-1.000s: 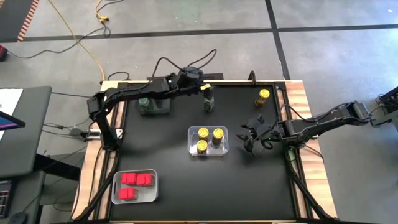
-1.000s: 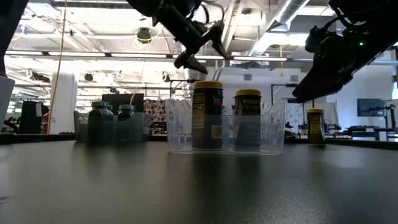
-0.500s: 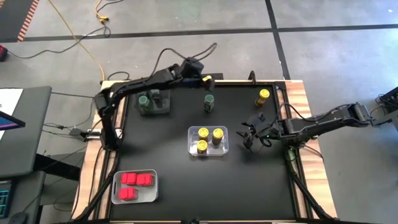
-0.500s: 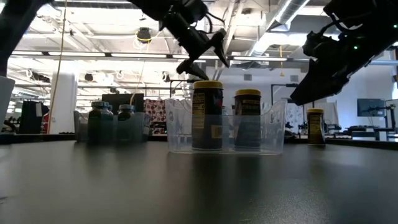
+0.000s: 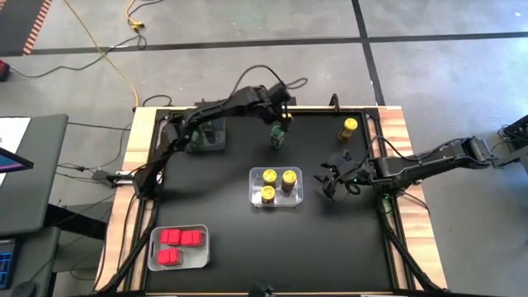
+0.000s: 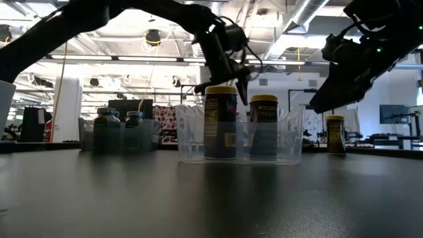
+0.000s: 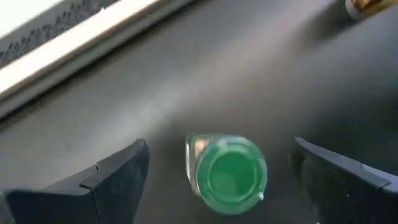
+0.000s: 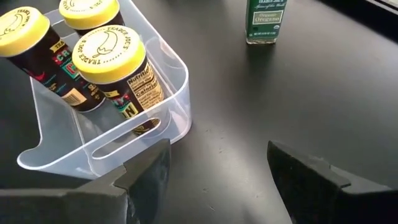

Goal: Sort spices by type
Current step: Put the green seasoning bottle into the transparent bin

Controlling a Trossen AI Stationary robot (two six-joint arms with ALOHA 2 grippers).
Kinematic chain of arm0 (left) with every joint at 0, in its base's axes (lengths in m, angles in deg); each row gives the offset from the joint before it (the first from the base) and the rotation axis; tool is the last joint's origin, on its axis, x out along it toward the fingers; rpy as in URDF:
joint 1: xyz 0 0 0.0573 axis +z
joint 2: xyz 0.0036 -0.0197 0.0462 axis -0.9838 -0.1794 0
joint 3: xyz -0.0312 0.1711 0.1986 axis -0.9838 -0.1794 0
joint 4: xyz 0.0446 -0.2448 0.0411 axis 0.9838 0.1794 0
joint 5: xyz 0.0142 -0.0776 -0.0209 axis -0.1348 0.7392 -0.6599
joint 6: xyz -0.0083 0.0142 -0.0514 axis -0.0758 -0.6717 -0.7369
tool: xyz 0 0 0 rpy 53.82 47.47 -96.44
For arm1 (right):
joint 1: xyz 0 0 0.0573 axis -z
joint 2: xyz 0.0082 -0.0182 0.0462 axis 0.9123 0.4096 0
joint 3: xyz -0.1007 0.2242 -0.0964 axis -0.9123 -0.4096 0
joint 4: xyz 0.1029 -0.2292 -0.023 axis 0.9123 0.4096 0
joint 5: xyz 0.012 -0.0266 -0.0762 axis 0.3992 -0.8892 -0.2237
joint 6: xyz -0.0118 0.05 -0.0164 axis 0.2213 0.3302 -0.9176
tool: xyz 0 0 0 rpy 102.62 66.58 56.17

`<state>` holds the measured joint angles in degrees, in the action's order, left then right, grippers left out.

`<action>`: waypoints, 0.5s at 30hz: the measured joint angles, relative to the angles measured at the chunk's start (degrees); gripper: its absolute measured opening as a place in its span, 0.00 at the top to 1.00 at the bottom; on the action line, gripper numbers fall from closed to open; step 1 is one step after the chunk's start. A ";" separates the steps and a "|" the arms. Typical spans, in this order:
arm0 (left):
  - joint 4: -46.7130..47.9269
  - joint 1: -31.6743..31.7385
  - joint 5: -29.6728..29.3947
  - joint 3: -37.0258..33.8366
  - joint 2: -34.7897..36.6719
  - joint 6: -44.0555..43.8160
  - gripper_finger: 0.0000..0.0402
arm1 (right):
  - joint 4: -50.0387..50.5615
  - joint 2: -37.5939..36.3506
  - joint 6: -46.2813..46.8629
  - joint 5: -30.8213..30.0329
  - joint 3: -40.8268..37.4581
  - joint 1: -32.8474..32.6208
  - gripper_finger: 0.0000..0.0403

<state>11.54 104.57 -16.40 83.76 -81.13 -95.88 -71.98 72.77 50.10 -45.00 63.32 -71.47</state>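
1. Black-topped table [image 5: 231, 247] with wood edges, seen from above; clock directions taken from table centre in the high view.
2. Left tool [image 5: 281, 115] at about 12 o'clock, right over a lone round green-lidded spice jar [image 5: 278, 136] – fingers spread wide, one either side of the jar in the left wrist view [image 7: 227, 174], not touching it, nothing held.
3. That jar stands upright on the bare table, well apart from the bins.
4. Right tool [image 5: 332, 177] at about 3 o'clock, just beside the clear plastic bin [image 5: 297, 198] – fingers apart, nothing between them, hanging above the table.
5. Clear bin near the centre holds three round yellow-lidded spice jars [image 5: 269, 176], all upright, packed close.
6. One more yellow-lidded jar [image 5: 350, 127] stands alone at about 2 o'clock near the far right table edge.
7. Grey rectangular bin [image 5: 216, 147] at about 10 o'clock holds dark-green-lidded jars [image 6: 107, 129]; partly hidden by the left arm from above, two show in the low view.
8. Clear tray [image 5: 202, 246] at about 7 o'clock holds three squarish red-topped jars [image 5: 181, 237], touching each other.
9. Right wrist view: clear bin with yellow lids close by, green-lidded jar [image 8: 265, 20] farther off.
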 joint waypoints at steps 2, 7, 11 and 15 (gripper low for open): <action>0.65 -0.23 0.14 0.00 -0.62 -0.06 0.08 | 0.00 0.00 0.21 0.00 0.00 -0.28 0.26; 0.94 -0.26 -0.41 0.07 -0.57 -0.50 0.08 | 0.05 0.00 0.63 0.02 0.00 -1.18 0.26; 0.99 -0.26 -0.52 0.07 -0.57 -0.60 0.08 | 0.03 0.00 0.63 0.07 0.00 -1.16 0.26; 0.53 -0.37 -0.52 0.07 -0.57 -0.68 0.08 | 0.03 0.00 0.70 0.07 0.00 -1.16 0.26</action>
<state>12.07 104.20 -16.92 83.83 -81.71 -96.56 -71.95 72.77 50.81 -44.94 63.32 -72.63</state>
